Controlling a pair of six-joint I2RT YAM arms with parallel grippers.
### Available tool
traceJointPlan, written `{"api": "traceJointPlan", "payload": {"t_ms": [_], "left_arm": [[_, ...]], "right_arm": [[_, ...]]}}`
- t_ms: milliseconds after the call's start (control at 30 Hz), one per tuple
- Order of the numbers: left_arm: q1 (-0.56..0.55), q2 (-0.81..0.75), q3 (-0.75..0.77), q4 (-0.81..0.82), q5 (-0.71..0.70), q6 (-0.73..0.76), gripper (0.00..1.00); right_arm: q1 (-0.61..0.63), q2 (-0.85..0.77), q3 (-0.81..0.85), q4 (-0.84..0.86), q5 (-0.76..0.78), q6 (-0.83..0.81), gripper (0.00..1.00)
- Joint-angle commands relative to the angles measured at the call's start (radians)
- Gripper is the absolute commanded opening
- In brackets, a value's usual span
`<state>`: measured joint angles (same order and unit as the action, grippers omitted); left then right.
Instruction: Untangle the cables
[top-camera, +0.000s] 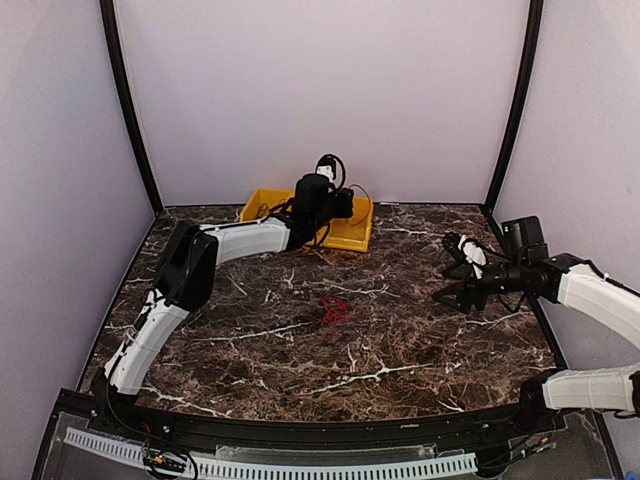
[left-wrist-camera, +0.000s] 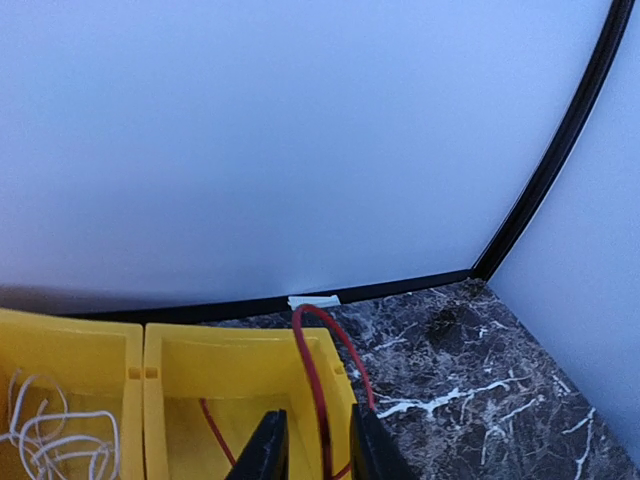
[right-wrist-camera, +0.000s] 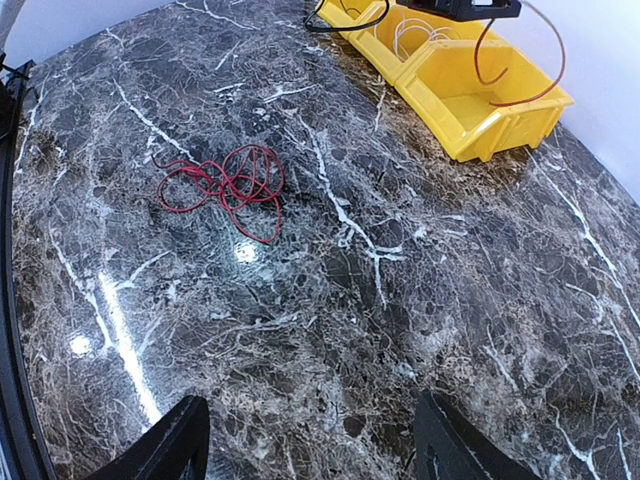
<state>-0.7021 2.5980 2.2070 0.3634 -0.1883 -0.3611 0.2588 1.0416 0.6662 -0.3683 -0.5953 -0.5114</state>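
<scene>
At the far edge of the marble bench, seen from overhead, the left hand hangs over a yellow bin, while a loose red tangle of cable lies out on the stone near the middle. Off to the right side, the right hand hovers above the bench with its fingers spread, well apart from the tangle.

From the left wrist, the left hand stands narrow: a thin red wire runs up through the small gap between the two fingers, arches over and comes back down toward the bin's right compartment. A white cable lies coiled in the neighbouring left compartment.

From the right wrist, the right hand is wide and holds nothing; its fingers frame bare stone. Beyond them lies the red tangle, flat on the bench. Farther off stands the bin, with the white cable in one compartment and the red wire looping over the other.
</scene>
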Motion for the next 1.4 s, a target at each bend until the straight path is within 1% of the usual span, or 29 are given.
{"api": "traceJointPlan", "payload": {"t_ms": [0,33,100,200,300,333,367,400,433,467,533,600,767,867,967,1100,1133,1200,1233,1267,1367], "left_arm": [[0.001,-0.008,0.004,-0.067,0.056,-0.018,0.28],[0.001,-0.019,-0.013,-0.067,0.059,-0.020,0.31],[0.001,-0.087,-0.084,-0.048,0.058,-0.022,0.34],[0.000,-0.179,-0.234,0.015,0.050,-0.020,0.38],[-0.006,-0.314,-0.362,0.072,0.049,-0.009,0.41],[-0.008,-0.344,-0.431,0.085,0.050,-0.006,0.42],[-0.013,-0.401,-0.471,0.117,0.058,-0.003,0.42],[-0.016,-0.433,-0.552,0.136,0.064,-0.001,0.43],[-0.025,-0.490,-0.590,0.164,0.076,0.003,0.43],[-0.029,-0.516,-0.660,0.174,0.081,0.006,0.43],[-0.043,-0.585,-0.744,0.170,0.101,0.021,0.43],[-0.056,-0.649,-0.815,0.133,0.121,0.040,0.43],[-0.097,-0.830,-1.042,0.079,0.147,0.039,0.42],[-0.127,-0.918,-1.131,0.044,0.162,0.033,0.41],[-0.170,-0.970,-1.217,-0.004,0.164,0.015,0.40],[-0.207,-1.025,-1.315,-0.014,0.185,-0.023,0.39],[-0.213,-1.036,-1.329,-0.013,0.213,-0.031,0.38],[-0.217,-1.041,-1.366,-0.009,0.244,-0.031,0.31],[-0.218,-1.040,-1.386,-0.007,0.257,-0.025,0.23],[-0.218,-1.036,-1.399,-0.005,0.278,-0.018,0.20],[-0.220,-1.015,-1.409,-0.015,0.302,-0.008,0.20]], "right_arm": [[-0.009,-0.009,-0.005,0.009,0.009,-0.007,0.72],[-0.009,-0.009,-0.005,0.011,0.009,-0.008,0.72],[-0.009,-0.007,-0.004,0.010,0.009,-0.009,0.72],[-0.009,-0.003,-0.001,0.006,0.006,-0.013,0.72],[-0.009,-0.002,0.000,0.006,0.006,-0.016,0.72],[-0.009,-0.002,0.001,0.006,0.004,-0.017,0.72],[-0.009,-0.003,0.001,0.004,0.006,-0.019,0.72],[-0.009,-0.006,0.001,0.003,0.006,-0.020,0.72],[-0.010,-0.007,0.001,0.003,0.006,-0.021,0.72],[-0.009,-0.010,0.001,0.003,0.006,-0.024,0.72],[-0.010,-0.015,0.001,0.001,0.005,-0.027,0.72],[-0.009,-0.017,0.002,-0.001,0.006,-0.029,0.72],[-0.009,-0.024,0.001,-0.004,0.003,-0.038,0.72],[-0.009,-0.023,0.003,-0.006,0.004,-0.045,0.72],[-0.009,-0.022,0.003,-0.010,-0.001,-0.051,0.72],[-0.010,-0.020,0.004,-0.012,-0.001,-0.054,0.71],[-0.010,-0.019,0.004,-0.011,0.000,-0.053,0.72],[-0.010,-0.019,0.004,-0.011,-0.003,-0.055,0.71],[-0.009,-0.017,0.004,-0.011,-0.005,-0.055,0.72],[-0.009,-0.016,0.003,-0.012,-0.008,-0.055,0.72],[-0.008,-0.005,0.004,-0.013,-0.025,-0.056,0.71]]}}
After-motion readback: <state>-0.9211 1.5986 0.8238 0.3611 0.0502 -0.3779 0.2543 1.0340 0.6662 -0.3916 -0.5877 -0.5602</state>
